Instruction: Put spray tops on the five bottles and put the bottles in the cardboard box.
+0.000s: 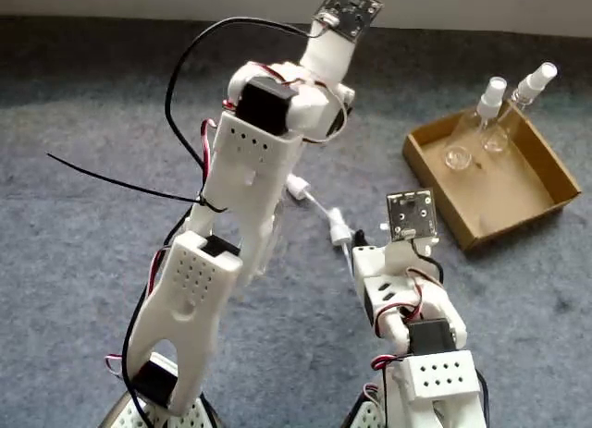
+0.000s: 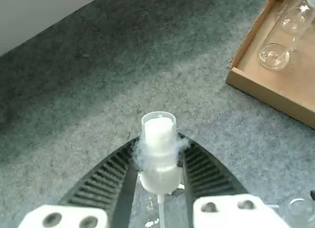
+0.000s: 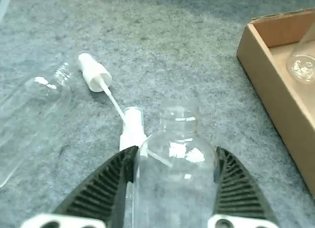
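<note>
My left gripper (image 2: 158, 142) is shut on a white spray top (image 2: 158, 134) with a clear cap, its thin tube hanging down between the fingers. My right gripper (image 3: 175, 152) is shut on a clear bottle (image 3: 178, 159) that has no top, its open neck pointing away from the wrist. Beyond it two loose spray tops (image 3: 94, 74) (image 3: 133, 125) lie on the carpet, beside another clear bottle (image 3: 30, 102) on its side. The cardboard box (image 1: 435, 183) at the right rear holds two bottles (image 1: 486, 112) (image 1: 523, 97) with tops fitted.
Grey carpet (image 1: 83, 262) covers the whole work surface. The left arm (image 1: 250, 160) stretches high over the middle and hides what lies under it. Black cables loop off its left side. The two loose tops (image 1: 298, 186) (image 1: 339, 229) lie between the arms.
</note>
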{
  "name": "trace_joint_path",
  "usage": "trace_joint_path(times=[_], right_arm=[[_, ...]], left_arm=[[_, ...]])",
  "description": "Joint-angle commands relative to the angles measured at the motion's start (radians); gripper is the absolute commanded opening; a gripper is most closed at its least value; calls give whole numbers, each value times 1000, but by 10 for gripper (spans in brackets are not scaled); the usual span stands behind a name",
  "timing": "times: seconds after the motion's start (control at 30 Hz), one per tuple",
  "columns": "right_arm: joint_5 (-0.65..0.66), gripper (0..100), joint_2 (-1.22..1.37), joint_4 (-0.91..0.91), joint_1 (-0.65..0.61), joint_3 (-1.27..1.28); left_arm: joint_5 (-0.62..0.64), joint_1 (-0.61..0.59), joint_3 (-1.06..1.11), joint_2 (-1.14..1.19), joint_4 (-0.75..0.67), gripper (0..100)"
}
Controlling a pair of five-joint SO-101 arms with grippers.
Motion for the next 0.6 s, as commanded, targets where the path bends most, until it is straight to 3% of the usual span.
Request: trace_joint_path(times=[0.0,0.3,0.57], right_arm=[[0,160,-18,-22,-61,-7],[-5,162,-18,-28,-153,-7],[-3,162,-18,-280,-162,136]], left_arm=[[11,-62,-24,-122,2,34],[11,-102,13,-309,9,34],[9,-96,493,-634,6,7]])
